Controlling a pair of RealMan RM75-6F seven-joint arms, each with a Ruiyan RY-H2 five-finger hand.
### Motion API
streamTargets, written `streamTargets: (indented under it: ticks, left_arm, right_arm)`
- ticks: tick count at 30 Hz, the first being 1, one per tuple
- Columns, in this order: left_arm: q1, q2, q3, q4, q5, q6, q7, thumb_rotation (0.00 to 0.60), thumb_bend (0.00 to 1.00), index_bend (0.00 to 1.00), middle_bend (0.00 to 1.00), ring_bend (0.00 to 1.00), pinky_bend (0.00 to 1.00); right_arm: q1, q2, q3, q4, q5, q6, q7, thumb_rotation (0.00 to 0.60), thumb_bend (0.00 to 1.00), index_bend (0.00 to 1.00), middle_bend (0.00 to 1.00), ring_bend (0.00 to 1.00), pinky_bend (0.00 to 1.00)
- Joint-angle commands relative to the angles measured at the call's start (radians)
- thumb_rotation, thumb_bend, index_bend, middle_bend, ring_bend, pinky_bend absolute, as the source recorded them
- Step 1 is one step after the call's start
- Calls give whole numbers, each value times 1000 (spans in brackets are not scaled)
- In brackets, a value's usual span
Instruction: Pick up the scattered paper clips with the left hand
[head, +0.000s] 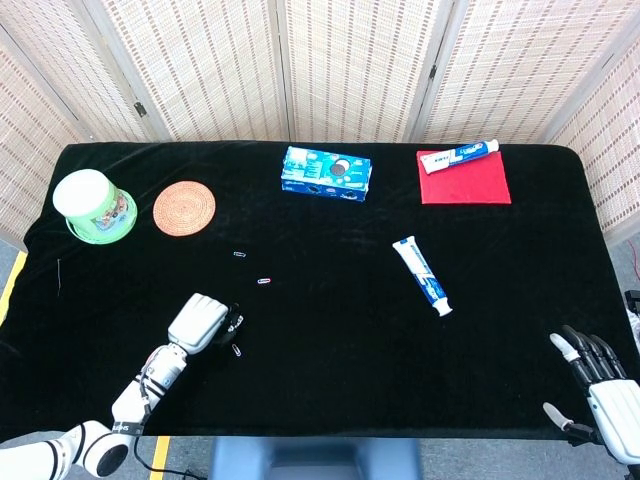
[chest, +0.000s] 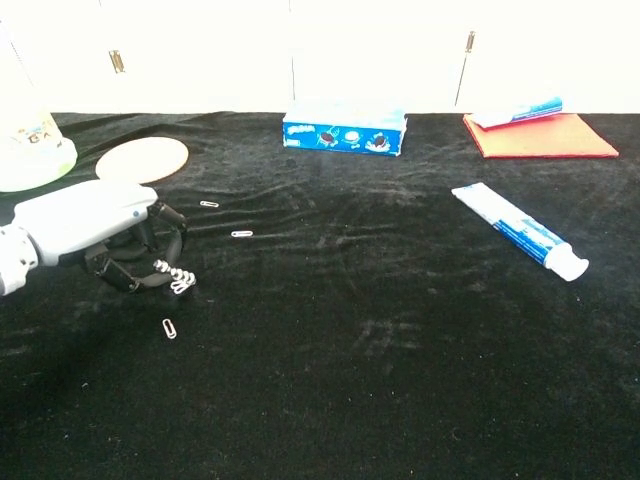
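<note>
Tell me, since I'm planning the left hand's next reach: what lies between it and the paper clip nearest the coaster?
Only bare black cloth: the chest view shows nothing between the left hand and that paper clip.

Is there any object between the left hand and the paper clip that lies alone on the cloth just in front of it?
Nothing visible. Only bare black cloth separates the left hand from the loose paper clip.

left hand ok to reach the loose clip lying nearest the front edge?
Probably yes. The loose clip lies on bare cloth just in front of the left hand, with nothing between them. But the hand already pinches a string of silvery beads with a clip hanging from it, which may hamper another pick.
</note>
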Motion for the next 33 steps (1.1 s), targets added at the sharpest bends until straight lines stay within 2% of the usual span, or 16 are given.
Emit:
streamTargets:
  ticks: [1,11,17,33]
  left_arm:
    - [11,20,2,-34,13,26,19,600,493,824,1000,1000,1000]
    - [53,83,47,-180,32,64,97,600,493,825,1000,1000,1000]
    - [88,83,82,-221,67,104,143,600,494,825,1000,1000,1000]
    - [117,31,102,-185,54,84,206,600,494,825,1000,1000,1000]
  right_arm:
    - [0,0,-1,1,-1,0,0,600,239,0,0,0,0]
    - [-5,-2,-10,5,-29,18,-7,600,239,0,0,0,0]
    - [-17,-4,-22,18,-61,52,-2,600,239,0,0,0,0]
    - [-25,-8,-28,37,-86,84,4,600,238,0,0,0,0]
